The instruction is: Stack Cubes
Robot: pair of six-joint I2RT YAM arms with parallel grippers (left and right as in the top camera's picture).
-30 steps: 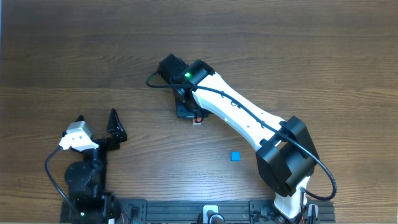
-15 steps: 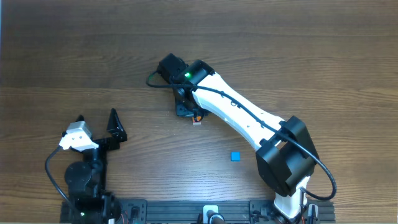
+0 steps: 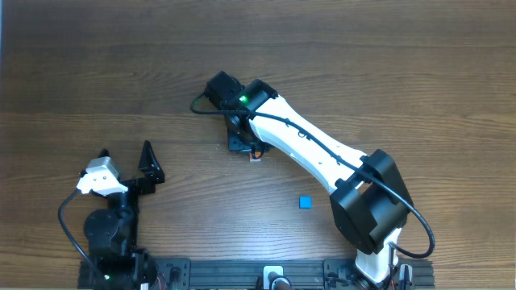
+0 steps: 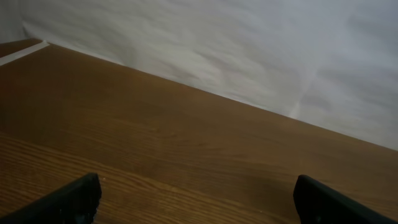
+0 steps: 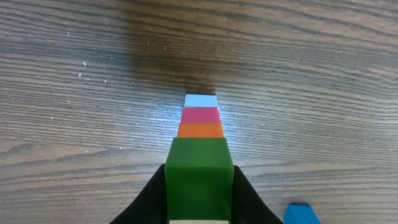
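R gripper (image 5: 199,190) is clamped on the green cube (image 5: 199,165), w/ a black finger (image 5: 152,198) against each side face. It's near the middle of the wooden table (image 3: 419,72), a bit toward the L side. Green cube is at the top of a stack: orange cube (image 5: 200,130) under it, then pink cube (image 5: 201,115), then pale blue cube (image 5: 201,101) at the base on the wood. Stack's long axis is vertical, and the cubes' faces line up w/ no visible twist btwn layers. Can't tell if green actually touches orange. A lone blue cube (image 3: 305,202) lies flat on the table, well apart from the stack, nearer the R arm's base. L gripper (image 3: 125,151) is near its own base at the L, fingers spread wide, pointing toward a white wall (image 4: 249,56).
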